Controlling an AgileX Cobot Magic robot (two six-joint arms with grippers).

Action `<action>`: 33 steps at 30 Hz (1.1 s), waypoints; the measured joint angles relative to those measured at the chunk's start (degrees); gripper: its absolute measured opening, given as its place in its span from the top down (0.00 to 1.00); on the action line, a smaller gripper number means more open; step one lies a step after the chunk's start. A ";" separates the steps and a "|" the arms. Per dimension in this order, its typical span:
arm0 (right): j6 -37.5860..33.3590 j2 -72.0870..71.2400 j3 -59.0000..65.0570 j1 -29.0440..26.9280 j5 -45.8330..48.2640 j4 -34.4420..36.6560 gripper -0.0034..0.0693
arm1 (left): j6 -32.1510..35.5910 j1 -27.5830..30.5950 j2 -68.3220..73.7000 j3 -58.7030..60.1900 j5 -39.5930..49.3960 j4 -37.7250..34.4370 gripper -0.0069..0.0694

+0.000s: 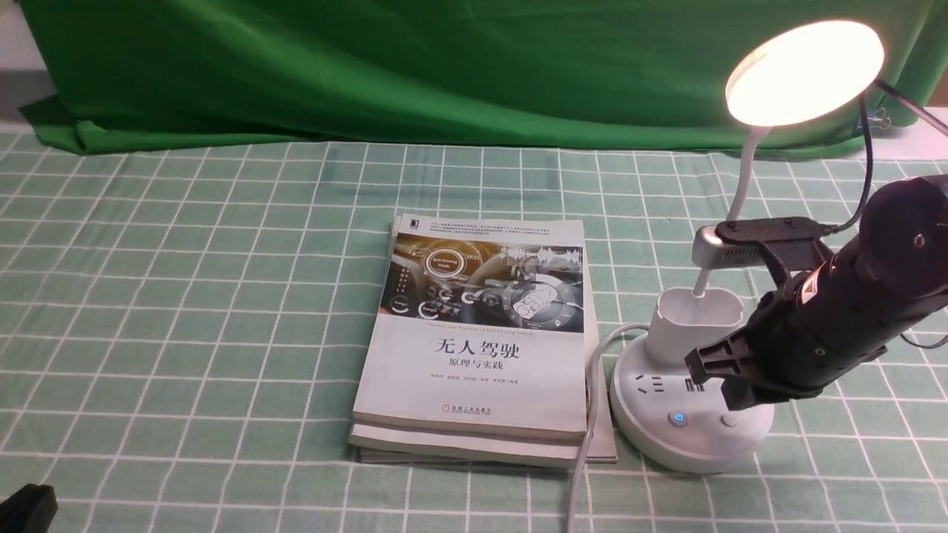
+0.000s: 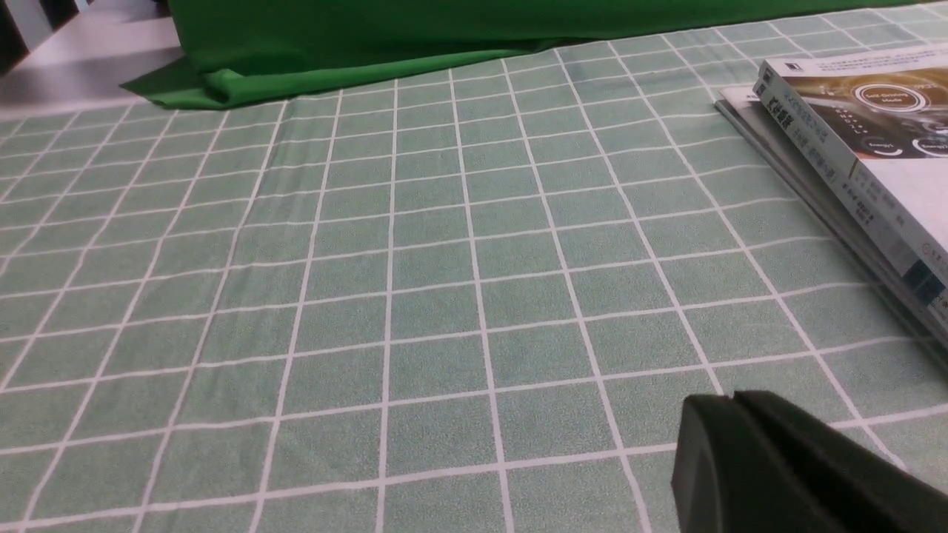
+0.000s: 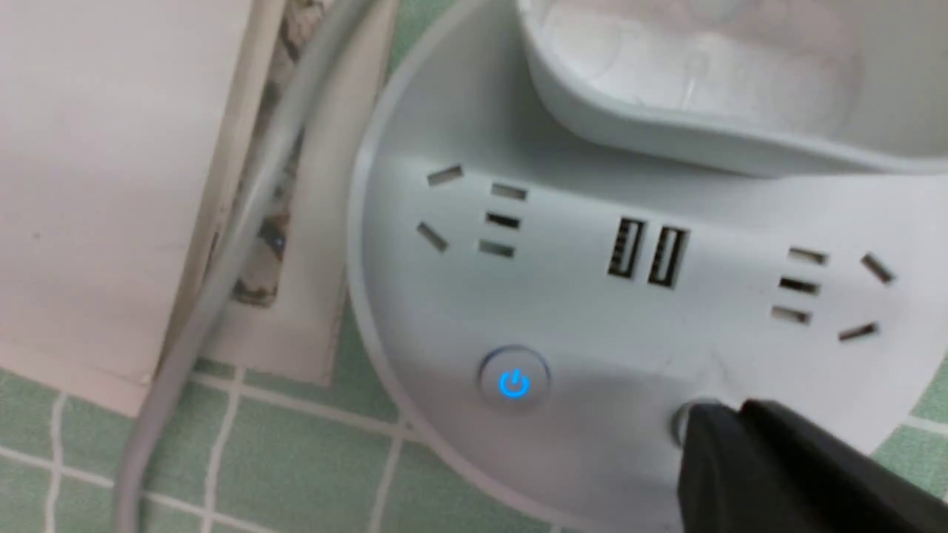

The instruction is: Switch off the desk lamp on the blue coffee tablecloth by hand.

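plain button (image 3: 680, 423): mostly hidden under right gripper (image 3: 729, 437) tip
left gripper (image 1: 26, 509): cut off at desk's near left corner

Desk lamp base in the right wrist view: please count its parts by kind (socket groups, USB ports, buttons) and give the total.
Socket groups: 2
USB ports: 2
Buttons: 2 (one lit blue, one partly behind the right hand)
Total: 6
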 joint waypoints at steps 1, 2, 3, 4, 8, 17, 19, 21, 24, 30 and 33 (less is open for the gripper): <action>0.00 0.95 0.00 0.00 -0.52 0.00 0.91 | 0.00 0.00 0.00 0.00 0.00 0.00 0.91; 0.00 1.44 0.00 0.00 -0.62 0.00 0.91 | 0.00 0.00 0.00 0.00 0.00 0.00 0.91; 0.00 2.30 0.00 0.00 -0.74 0.00 0.91 | 0.00 0.00 0.00 0.00 0.00 0.00 0.91; 0.00 3.05 0.00 0.00 -0.74 0.00 0.91 | 0.00 0.00 0.00 0.00 0.00 0.00 0.91; 0.00 4.23 -0.01 0.00 -1.11 -0.06 0.91 | 0.00 0.00 0.00 0.00 0.00 0.00 0.91; 0.00 -0.23 1.47 0.11 -0.85 -0.26 0.91 | 0.00 0.00 0.00 0.00 0.00 0.00 0.91; 0.31 -4.91 2.96 0.11 -0.90 -0.26 0.91 | 0.00 0.00 0.00 0.00 0.00 0.00 0.91; 0.47 -10.25 5.31 0.11 -0.84 -0.26 0.91 | 0.00 0.00 0.00 0.00 0.00 0.00 0.91; 1.10 -19.62 9.87 0.11 -0.30 -0.26 0.91 | 0.00 0.00 0.00 0.00 0.00 0.00 0.91; 3.18 -36.49 17.82 0.11 0.24 -0.26 0.90 | 0.00 0.00 0.00 0.00 0.00 0.00 0.91; 4.47 -42.76 19.64 0.11 0.48 -0.26 0.88 | 0.00 0.00 0.00 0.00 0.00 0.00 0.91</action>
